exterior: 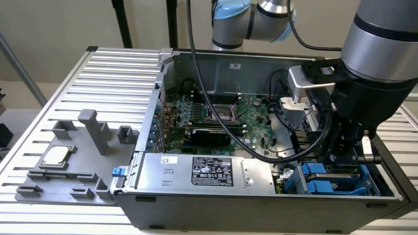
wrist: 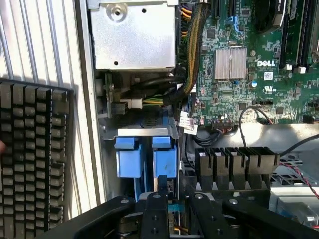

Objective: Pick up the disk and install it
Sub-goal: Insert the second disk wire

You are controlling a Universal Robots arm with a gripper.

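**Gripper down at the drive bay, disk inside the case**

At the exterior view's left, a ribbed metal table [exterior: 111, 68] carries a grey fixture tray [exterior: 62, 183]. The tray holds one square silver CPU chip [exterior: 55, 155] in a pocket, with one tall grey post [exterior: 98, 131] and a few shorter blocks standing around it.

In the middle lies one open computer case [exterior: 261, 205], side panel off. Inside it are one green motherboard [exterior: 216, 115] along the back and one grey power-supply box [exterior: 205, 172] with a black label along the front wall. A thick black cable [exterior: 261, 157] loops over the board.

At the exterior view's right, the front corner of the case holds the drive bay. The disk [exterior: 324, 185] sits there in its blue carrier, upright in the bay, just beside the power-supply box. The arm comes down over this corner and the gripper [exterior: 346, 161] reaches into the bay, right at the blue plastic.

In the wrist view, two blue tabs stand side by side in the bay under a silver edge. The gripper [wrist: 174, 201] is just beside the tab marked as the disk [wrist: 165, 159]. I cannot tell whether it is clamped on the carrier or standing free. One black keyboard [wrist: 32, 154] lies on the table outside the case wall. One finned silver heatsink [wrist: 230, 63] sits on the motherboard [wrist: 279, 94].
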